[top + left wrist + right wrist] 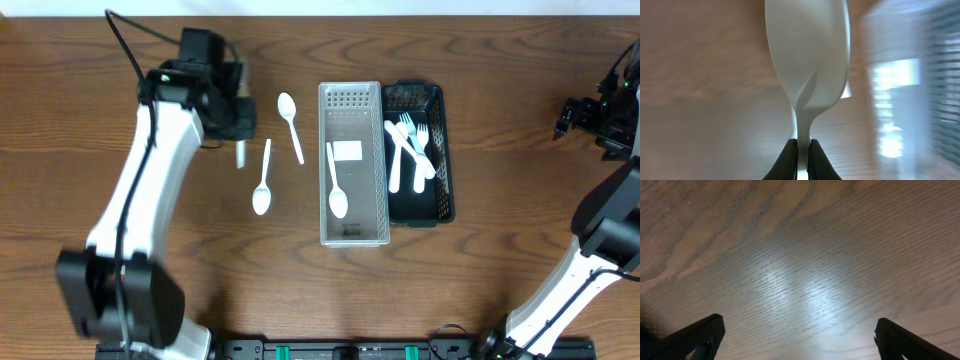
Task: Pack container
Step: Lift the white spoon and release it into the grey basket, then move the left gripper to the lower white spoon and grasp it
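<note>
Pinches a white spoon (807, 55) by the handle in left jaws, clear only from the left wrist; holds right jaws wide, empty, over bench (805, 280).

R claw (797, 321) fingers (695, 335) wide apart at btm corners, over wood-grain table (790, 240) w/ glare.

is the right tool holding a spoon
No, the right tool stands open over the table with nothing in its grasp.

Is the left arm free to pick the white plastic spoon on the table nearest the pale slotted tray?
Probably not yet: the left arm has its jaws shut on another white plastic spoon; the table spoon lies uncovered.
</note>
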Robot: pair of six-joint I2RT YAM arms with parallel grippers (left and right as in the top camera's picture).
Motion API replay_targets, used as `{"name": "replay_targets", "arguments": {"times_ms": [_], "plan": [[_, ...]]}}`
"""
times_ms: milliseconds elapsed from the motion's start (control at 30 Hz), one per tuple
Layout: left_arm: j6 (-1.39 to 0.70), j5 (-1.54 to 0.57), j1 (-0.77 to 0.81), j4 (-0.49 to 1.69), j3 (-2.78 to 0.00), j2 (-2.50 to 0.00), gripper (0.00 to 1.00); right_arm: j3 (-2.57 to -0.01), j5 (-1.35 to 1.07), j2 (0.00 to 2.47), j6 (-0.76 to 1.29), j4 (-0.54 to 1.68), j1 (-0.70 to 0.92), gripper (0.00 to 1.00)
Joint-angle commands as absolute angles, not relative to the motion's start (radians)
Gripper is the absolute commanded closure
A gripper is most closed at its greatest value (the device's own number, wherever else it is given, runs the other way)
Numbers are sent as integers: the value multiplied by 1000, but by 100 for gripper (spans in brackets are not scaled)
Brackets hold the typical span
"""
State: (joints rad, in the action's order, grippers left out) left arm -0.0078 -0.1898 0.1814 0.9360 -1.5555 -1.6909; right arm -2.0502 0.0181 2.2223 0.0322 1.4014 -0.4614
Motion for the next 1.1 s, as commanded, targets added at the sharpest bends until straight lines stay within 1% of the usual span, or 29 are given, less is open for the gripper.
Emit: {"name": "replay_targets", "arguments": {"times_ms": [0, 200, 267, 300, 367, 433, 467, 500, 533, 633, 700, 800, 833, 933, 1067], "plan": [[-85, -255, 297, 921, -1564, -1649, 94, -2050, 18, 2217, 18, 1402, -459, 1], [-250, -253, 501, 850, -1563, -1654, 93, -2050, 18, 2217, 18, 1402, -459, 1], [-305, -250, 535, 835, -1563, -1660, 92, -2050, 18, 2217, 18, 1402, -459, 1], [-327, -250, 548, 828, -1563, -1663, 90, -2050, 18, 2217, 18, 1402, -459, 1], [-351, -250, 563, 821, -1562, -1671, 68, -2050, 18, 2217, 18, 1402, -459, 1], [-351, -250, 570, 822, -1562, -1681, 67, -2050, 18, 2217, 18, 1402, -459, 1], [-350, -250, 571, 823, -1562, -1686, 62, -2050, 18, 2217, 18, 1402, -459, 1], [-350, -250, 571, 823, -1562, -1690, 54, -2050, 18, 2217, 18, 1402, -459, 1], [-350, -250, 571, 823, -1562, -1693, 49, -2050, 18, 2217, 18, 1402, -459, 1], [-311, -238, 561, 812, -1562, -1694, 44, -2050, 18, 2217, 18, 1402, -459, 1], [-280, -184, 543, 805, -1562, -1688, 41, -2050, 18, 2217, 18, 1402, -459, 1], [-260, -60, 490, 814, -1562, -1669, 27, -2050, 18, 2217, 18, 1402, -459, 1], [-237, -35, 466, 822, -1562, -1663, 24, -2050, 18, 2217, 18, 1402, -459, 1], [-147, -3, 391, 862, -1562, -1658, 22, -2050, 18, 2217, 18, 1402, -459, 1], [-80, -2, 295, 932, -1551, -1669, 22, -2050, 18, 2217, 18, 1402, -459, 1]]}}
